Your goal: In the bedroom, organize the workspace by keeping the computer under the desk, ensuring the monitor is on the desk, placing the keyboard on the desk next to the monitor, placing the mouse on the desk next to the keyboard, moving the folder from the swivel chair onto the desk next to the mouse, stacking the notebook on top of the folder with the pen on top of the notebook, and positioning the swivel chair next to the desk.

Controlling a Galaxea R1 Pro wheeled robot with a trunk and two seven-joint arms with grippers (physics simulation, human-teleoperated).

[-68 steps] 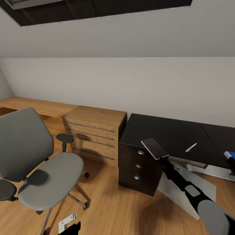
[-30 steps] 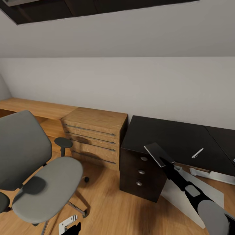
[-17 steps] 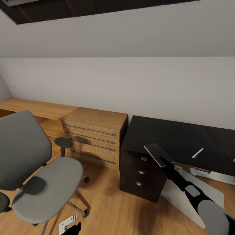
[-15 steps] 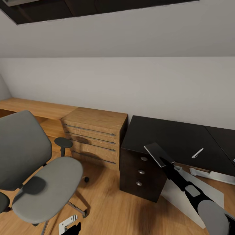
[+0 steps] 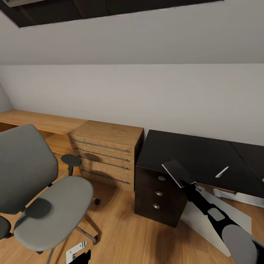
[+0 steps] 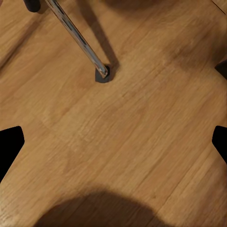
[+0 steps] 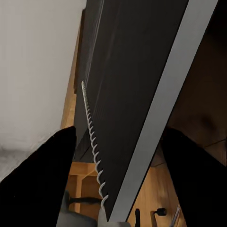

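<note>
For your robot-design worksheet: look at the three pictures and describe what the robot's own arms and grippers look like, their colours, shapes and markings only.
The right arm is a slim black limb with a light-grey panel partway along and a rounded grey cap nearest the camera. Its gripper has broad, matte black fingers. The left gripper shows a white plate with dark markings above a black part; its fingers are black, angular silhouettes.

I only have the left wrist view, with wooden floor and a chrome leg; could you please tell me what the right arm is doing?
Observer: The right claw is shut on the notebook, held tilted near the desk's front edge.
Operator: Thank you. Where is the pen, please?
Observer: The pen lies on the desk, further right in the head view.
Operator: And that chrome leg?
Observer: It belongs to the swivel chair, which stands left of the light-wood drawer chest.
</note>
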